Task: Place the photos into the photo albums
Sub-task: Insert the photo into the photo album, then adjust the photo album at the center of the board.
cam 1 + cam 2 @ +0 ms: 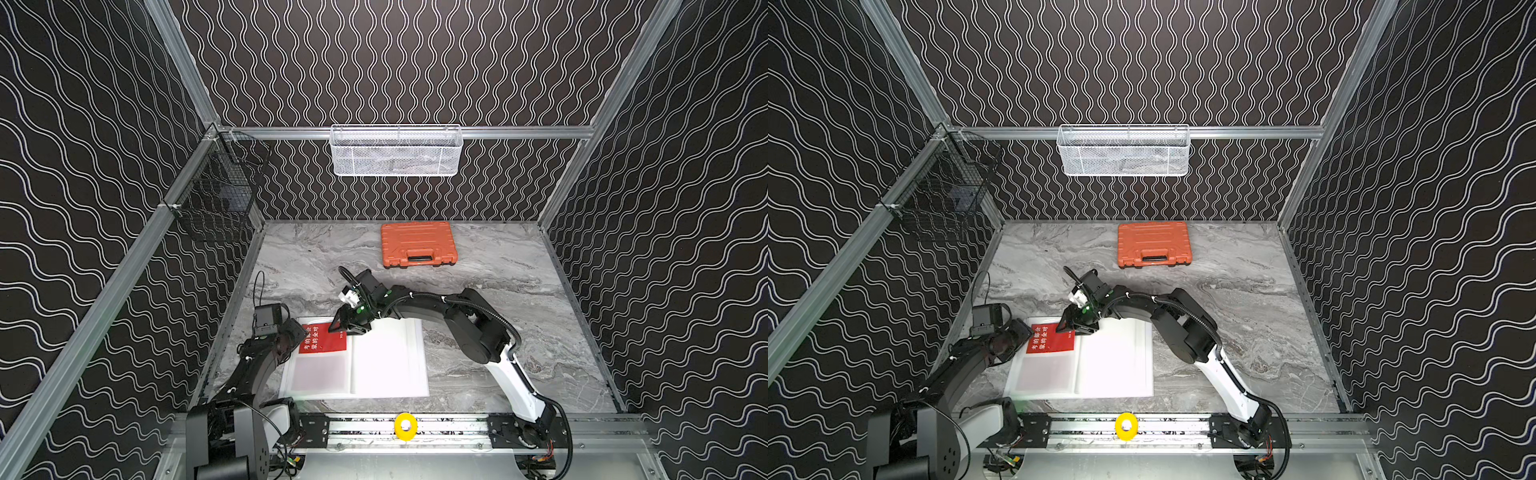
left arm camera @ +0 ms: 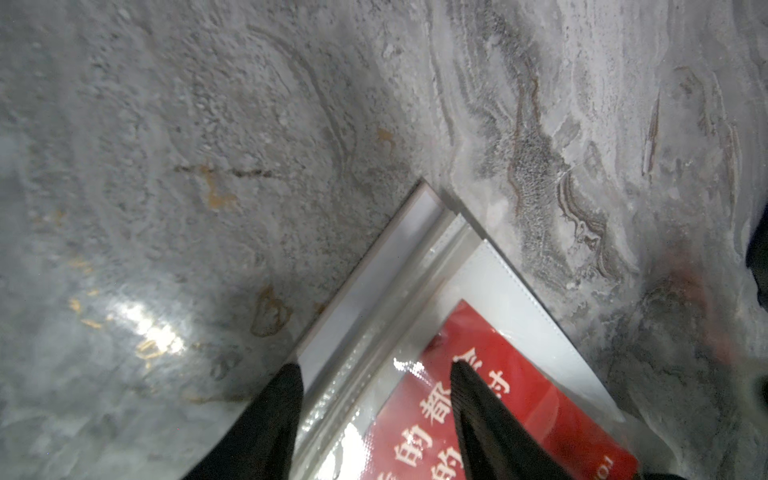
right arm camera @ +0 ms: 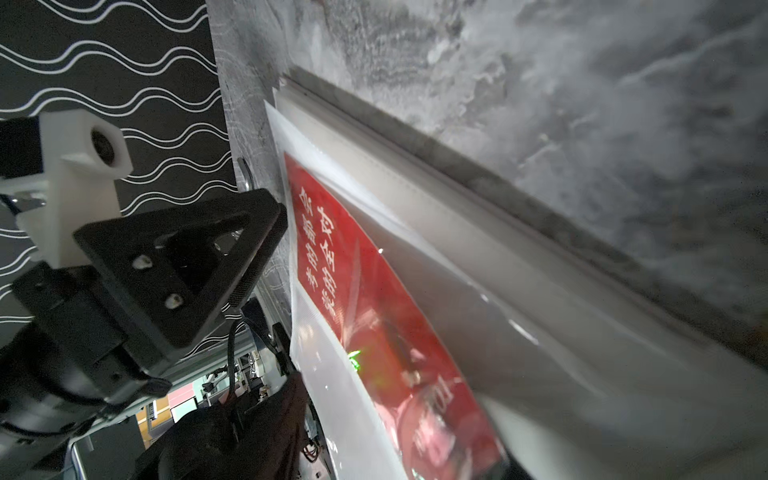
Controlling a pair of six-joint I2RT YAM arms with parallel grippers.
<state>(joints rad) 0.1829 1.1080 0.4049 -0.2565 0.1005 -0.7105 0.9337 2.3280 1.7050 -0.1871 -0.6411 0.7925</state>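
The photo album (image 1: 386, 365) (image 1: 1113, 361) lies open on the marble table, white pages up. One red photo (image 1: 322, 338) (image 1: 1050, 338) with white characters sits inside the clear pocket at the far end of the left page. My left gripper (image 2: 374, 370) is open above that page's far left corner, one fingertip over the album's edge and the other over the photo (image 2: 519, 415). My right gripper (image 1: 347, 328) hovers at the photo's right end by the album's spine, jaws apart, with the sleeve and photo (image 3: 353, 270) lying between them. No other photos show.
An orange plastic case (image 1: 417, 243) lies shut at the back of the table. A white mesh basket (image 1: 397, 151) hangs on the back wall and a black wire basket (image 1: 220, 195) on the left wall. A yellow knob (image 1: 406, 426) sits on the front rail.
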